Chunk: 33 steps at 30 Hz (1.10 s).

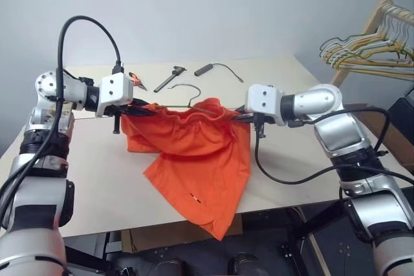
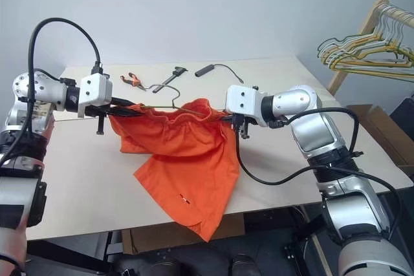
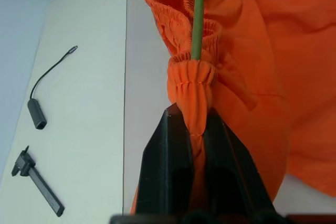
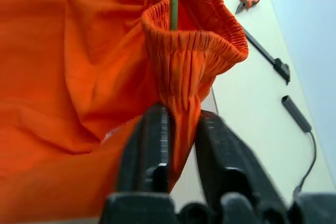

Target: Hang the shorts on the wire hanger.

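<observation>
The shorts hang above the table between 2 grippers, 1 leg drooping past the front edge. Left gripper is clamped on bunched waistband; right gripper has its fingers either side of the waistband, seemingly slightly apart. The wire hanger runs inside the waistband, hook above.

Head pair looks down over table (same scene) — wrist views close.
</observation>
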Each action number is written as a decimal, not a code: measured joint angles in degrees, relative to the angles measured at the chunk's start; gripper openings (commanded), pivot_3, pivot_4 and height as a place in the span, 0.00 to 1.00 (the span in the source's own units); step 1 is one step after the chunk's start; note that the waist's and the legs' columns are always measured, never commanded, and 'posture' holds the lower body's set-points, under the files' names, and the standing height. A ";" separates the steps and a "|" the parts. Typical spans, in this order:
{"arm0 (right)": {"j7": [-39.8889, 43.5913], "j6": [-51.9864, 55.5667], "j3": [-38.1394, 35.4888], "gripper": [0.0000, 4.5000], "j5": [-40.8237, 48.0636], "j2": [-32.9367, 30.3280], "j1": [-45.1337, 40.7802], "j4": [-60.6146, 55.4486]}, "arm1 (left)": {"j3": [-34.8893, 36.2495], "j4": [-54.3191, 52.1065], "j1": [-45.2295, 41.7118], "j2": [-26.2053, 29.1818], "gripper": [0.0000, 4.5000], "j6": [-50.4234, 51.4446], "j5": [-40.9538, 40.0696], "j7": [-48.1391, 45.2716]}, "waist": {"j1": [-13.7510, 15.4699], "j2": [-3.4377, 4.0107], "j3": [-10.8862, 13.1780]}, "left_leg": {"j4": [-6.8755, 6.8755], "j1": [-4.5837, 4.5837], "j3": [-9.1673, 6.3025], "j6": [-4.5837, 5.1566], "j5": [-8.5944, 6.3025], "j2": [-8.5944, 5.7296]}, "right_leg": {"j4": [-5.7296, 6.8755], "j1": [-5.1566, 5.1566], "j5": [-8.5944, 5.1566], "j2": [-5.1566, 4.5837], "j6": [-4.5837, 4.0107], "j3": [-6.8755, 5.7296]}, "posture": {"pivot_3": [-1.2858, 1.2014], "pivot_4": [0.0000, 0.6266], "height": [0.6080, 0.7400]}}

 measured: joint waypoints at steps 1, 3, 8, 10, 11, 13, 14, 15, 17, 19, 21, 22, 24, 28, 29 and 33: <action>-0.14 -0.94 0.00 0.56 0.00 0.18 0.03 0.53 | 0.20 -0.11 0.00 -0.01 0.00 0.00 -0.10 -0.05 | -0.01 0.00 0.00 | 0.00 0.01 0.00 0.00 0.00 0.00 | -0.01 0.01 0.00 0.00 0.00 0.00 | 0.54 0.00 1.00; -0.72 -1.49 -0.02 0.71 -0.02 1.09 0.03 1.96 | 0.82 -0.19 0.02 -0.19 0.00 0.36 -0.73 -0.62 | -0.03 0.00 0.00 | 0.01 0.02 0.01 0.00 0.00 0.00 | 0.00 0.03 0.00 0.00 0.00 0.00 | 0.54 0.00 1.00; -0.35 -1.00 -0.35 0.71 1.72 3.15 0.17 5.14 | 2.14 -0.91 0.12 -0.39 0.00 1.20 -2.32 -1.87 | -0.11 0.00 0.00 | 0.02 0.03 0.00 0.00 0.00 0.00 | 0.01 0.03 0.00 0.01 0.00 0.01 | 0.54 0.00 1.00; -0.15 -0.62 -1.00 0.71 3.00 3.97 0.19 5.32 | 2.18 -0.96 0.32 -0.39 0.00 1.20 -2.31 -2.29 | -0.12 0.00 0.00 | 0.02 0.03 0.00 0.00 0.00 0.00 | 0.02 0.03 0.00 0.01 0.00 0.01 | 0.54 0.00 1.00; -0.04 0.29 -1.39 0.71 3.79 4.32 0.18 5.37 | 2.18 -0.96 0.42 -0.39 0.00 1.19 -2.30 -2.45 | -0.12 0.00 0.00 | 0.03 0.03 0.00 -0.01 0.00 0.00 | 0.02 0.03 0.00 0.00 -0.01 0.01 | 0.54 0.00 1.00; 0.35 1.97 -2.44 0.71 5.33 4.72 0.18 5.42 | 2.17 -0.96 0.52 -0.39 0.00 1.16 -2.26 -2.56 | -0.11 0.00 0.00 | 0.03 0.03 0.00 0.00 0.00 0.00 | 0.03 0.03 0.00 0.00 -0.01 0.01 | 0.54 0.00 1.00; 0.57 2.61 -2.64 0.71 5.78 4.72 0.18 5.42 | 2.17 -0.96 0.52 -0.39 0.00 1.13 -2.24 -2.56 | -0.11 0.00 0.00 | 0.03 0.03 0.00 0.00 0.00 0.00 | 0.02 0.04 0.00 0.00 -0.01 0.01 | 0.54 0.00 1.00; 0.79 3.23 -2.79 0.71 6.43 4.73 0.18 5.42 | 2.17 -0.96 0.52 -0.39 0.00 1.11 -2.21 -2.56 | -0.12 0.00 0.00 | 0.03 0.03 0.00 0.00 0.00 0.00 | 0.03 0.03 0.00 0.00 -0.01 0.01 | 0.54 0.00 1.00; 0.97 4.10 -2.80 0.71 7.06 4.73 0.18 5.41 | 2.17 -0.96 0.52 -0.39 0.00 1.09 -2.11 -2.56 | -0.09 0.00 0.00 | 0.03 0.03 0.00 0.00 0.00 0.00 | 0.02 0.03 0.00 0.00 -0.01 0.00 | 0.54 0.00 1.00; 1.17 4.79 -2.80 0.71 7.22 4.72 0.19 5.36 | 2.17 -0.95 0.52 -0.39 0.00 1.08 -2.04 -2.63 | -0.09 0.00 0.00 | 0.03 0.03 0.00 0.00 0.00 0.00 | 0.03 0.03 0.00 0.00 -0.01 0.01 | 0.54 0.00 1.00; 1.53 5.02 -2.79 0.71 7.21 4.68 0.41 5.16 | 2.17 -0.95 0.52 -0.41 0.00 1.08 -2.06 -2.75 | -0.13 0.00 0.00 | 0.03 0.03 0.00 0.01 0.00 0.00 | 0.03 0.03 0.00 0.00 -0.01 0.01 | 0.54 0.00 1.00; 1.67 5.01 -2.79 0.71 7.20 4.65 0.74 4.98 | 2.17 -0.95 0.52 -0.42 0.00 1.09 -2.08 -2.79 | -0.13 0.00 0.00 | 0.03 0.03 0.00 0.00 0.00 0.00 | 0.02 0.04 0.00 0.00 -0.01 0.01 | 0.54 0.00 1.00; 2.01 5.01 -2.72 0.68 7.21 4.67 1.61 4.92 | 2.17 -0.96 0.52 -0.42 0.00 1.09 -2.13 -3.17 | -0.15 0.00 0.00 | 0.03 0.03 0.00 0.00 0.00 0.00 | 0.03 0.03 0.00 0.00 -0.01 0.01 | 0.53 0.00 1.00; 2.18 5.25 -2.71 0.46 7.38 5.46 1.78 4.91 | 2.19 -1.66 0.92 -0.40 0.00 1.26 -2.45 -5.18 | -0.35 0.00 0.00 | 0.04 0.04 0.00 0.00 0.00 0.00 | 0.04 0.03 0.00 0.00 -0.01 0.01 | 0.54 0.00 1.00; 2.25 5.25 -2.71 0.37 7.38 5.70 1.78 4.91 | 2.19 -2.18 1.32 -0.40 0.00 1.32 -2.56 -5.56 | -0.43 0.00 0.00 | 0.03 0.04 0.00 0.00 0.00 0.01 | 0.05 0.03 0.00 0.00 -0.01 0.01 | 0.54 0.00 1.00; 3.41 5.26 -2.70 0.09 7.41 6.27 1.78 4.77 | 2.21 -2.86 2.40 -0.35 0.00 1.47 -2.55 -5.99 | -0.66 0.00 0.00 | 0.04 0.04 -0.01 0.00 0.00 0.01 | 0.07 0.03 0.00 0.00 -0.01 0.01 | 0.54 0.00 1.00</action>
